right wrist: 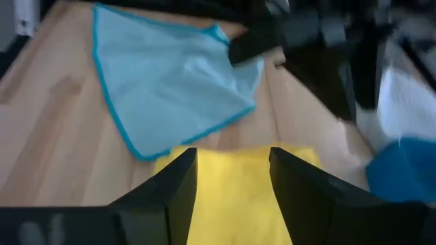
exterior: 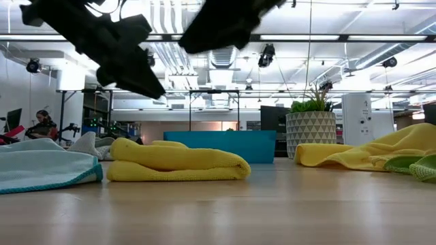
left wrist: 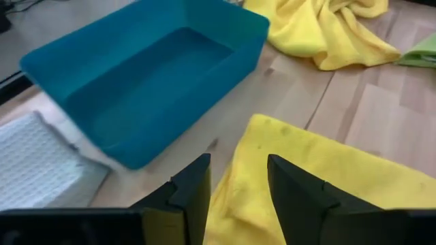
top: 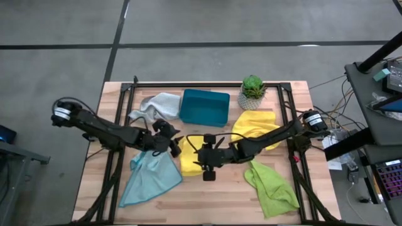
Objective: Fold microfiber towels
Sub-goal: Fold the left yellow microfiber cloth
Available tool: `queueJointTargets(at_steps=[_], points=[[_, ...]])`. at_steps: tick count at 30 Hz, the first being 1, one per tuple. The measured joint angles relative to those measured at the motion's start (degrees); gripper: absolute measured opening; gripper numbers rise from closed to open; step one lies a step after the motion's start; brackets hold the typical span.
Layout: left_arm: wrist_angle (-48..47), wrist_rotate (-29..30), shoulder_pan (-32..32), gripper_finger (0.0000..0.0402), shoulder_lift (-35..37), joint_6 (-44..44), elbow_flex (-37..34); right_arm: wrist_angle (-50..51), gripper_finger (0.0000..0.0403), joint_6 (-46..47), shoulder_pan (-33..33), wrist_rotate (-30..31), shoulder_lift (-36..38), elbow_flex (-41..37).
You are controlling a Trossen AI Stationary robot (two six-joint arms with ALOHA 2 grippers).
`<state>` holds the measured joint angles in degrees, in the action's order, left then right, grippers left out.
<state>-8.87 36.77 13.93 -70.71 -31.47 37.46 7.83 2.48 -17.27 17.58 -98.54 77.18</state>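
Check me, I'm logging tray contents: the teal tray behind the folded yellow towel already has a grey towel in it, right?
Not quite. The teal tray is empty, as the left wrist view shows; the grey towel lies on the table beside it. The folded yellow towel does sit in front.

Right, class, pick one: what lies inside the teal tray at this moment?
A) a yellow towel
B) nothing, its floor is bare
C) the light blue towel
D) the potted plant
B: the teal tray shows only its bare floor in the left wrist view; the folded yellow towel lies on the table in front of it and the potted plant stands beside it.
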Motion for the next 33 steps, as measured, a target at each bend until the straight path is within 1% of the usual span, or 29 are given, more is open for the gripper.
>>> queueJointTargets(at_steps=[3,6,8,10,11,13,14,17,19,23,25,27,30,31,33], points=[[-1.56,-0.07,0.0,0.013,1.61,-0.06,-0.64,-0.43,0.0173,-2.69,-0.14,-0.27,0.06,1.08],[-0.91,-0.05,0.0,0.013,2.7,3.29,-0.64,-0.43,0.0173,-4.35,-0.52,-0.01,0.07,-0.22],[-0.44,-0.08,0.02,0.013,2.85,3.64,-0.62,-3.09,0.0173,-5.0,-0.79,0.07,-0.05,-2.38],[0.03,-0.34,0.25,0.013,2.74,2.66,-0.62,-7.68,0.017,-3.29,-0.93,-0.04,-0.59,-4.25],[0.88,-1.3,0.44,0.013,2.52,1.94,-0.62,-8.53,0.0169,-1.85,-0.97,-0.25,-0.61,-5.0],[2.59,-5.06,1.41,0.013,1.74,0.49,-0.72,-8.56,0.0167,0.47,-0.88,-0.22,-0.61,-6.3],[4.17,-6.44,2.1,0.013,0.95,-0.39,-0.99,-8.72,0.0166,1.08,-0.88,-0.41,-0.61,-7.09],[7.68,-6.93,4.43,0.013,-3.04,-0.8,-1.43,-8.96,0.0166,0.91,-1.44,-1.07,-0.68,-9.92],[10.87,-7.12,5.28,0.013,-6.45,-1.13,-1.35,-11.5,0.0166,0.94,-1.74,-1.45,-0.94,-12.57],[15.77,-9.49,6.89,0.013,-13.56,-2.13,-0.67,-24.58,0.0166,1.47,-1.51,-1.34,-2.74,-20.27],[15.7,-9.72,7.34,0.013,-16.23,-3.51,-0.38,-32.21,0.0166,2.42,-1.19,-1.21,-4.25,-23.23],[15.59,-9.7,7.38,0.013,-18.18,-5.34,-0.03,-37.19,0.0164,3.28,-0.61,-1.72,-5.41,-25.09],[15.58,-10.59,7.56,0.013,-19.88,-9.18,0.0,-38.82,0.0145,3.38,0.51,-1.7,-6.73,-25.95],[15.85,-12.03,7.67,0.013,-20.3,-10.14,0.01,-38.56,0.0133,3.3,0.8,-1.93,-7.35,-26.04],[15.79,-15.71,8.11,0.013,-20.77,-10.63,0.01,-38.6,0.0104,3.6,0.94,-4.69,-8.45,-26.05]])
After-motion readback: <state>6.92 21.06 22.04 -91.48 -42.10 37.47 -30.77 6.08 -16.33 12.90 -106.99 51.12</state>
